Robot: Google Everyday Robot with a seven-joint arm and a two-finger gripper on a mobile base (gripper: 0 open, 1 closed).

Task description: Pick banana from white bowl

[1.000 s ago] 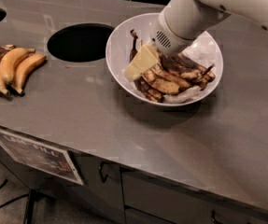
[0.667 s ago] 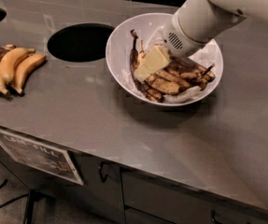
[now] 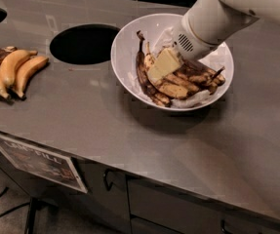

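1. Loose bunch (image 3: pixel 13 72): yellow-brown bananas lying on the worktop (image 3: pixel 105 126) at 9 o'clock of the bowl, well apart from it. Not the task's fruit.
2. Round opening (image 3: pixel 83 44): cut into the worktop between bunch and bowl, at the bowl's 10 o'clock and near its rim. Judged a drop hazard for anything carried leftward.
3. Label (image 3: pixel 34 160): on the cabinet front, below the worktop's front edge, at 7 o'clock.
4. White bowl (image 3: pixel 126 57): upright, right of centre. The worktop's front edge lies well apart at 6 o'clock.
5. Overripe bananas (image 3: pixel 186 79): dark-spotted and piled inside the bowl, with stems running up the left wall toward 11 o'clock.
6. Claw (image 3: pixel 164 66): pale, down inside the bowl against the left part of the pile. Whether it is apart or clamped on a banana cannot be told.
7. Arm (image 3: pixel 212 21): white, entering from 1 o'clock over the bowl's far rim.

Step in hand, as judged: the grasp itself, with no fruit lifted clear of the rim.

Next move calls for a sure hold on a single banana. It should then rise straight above the rim before any sideways travel, since soft neighbours may drag along.

Open room: overhead, and on the worktop at 5 to 7 o'clock of the bowl.
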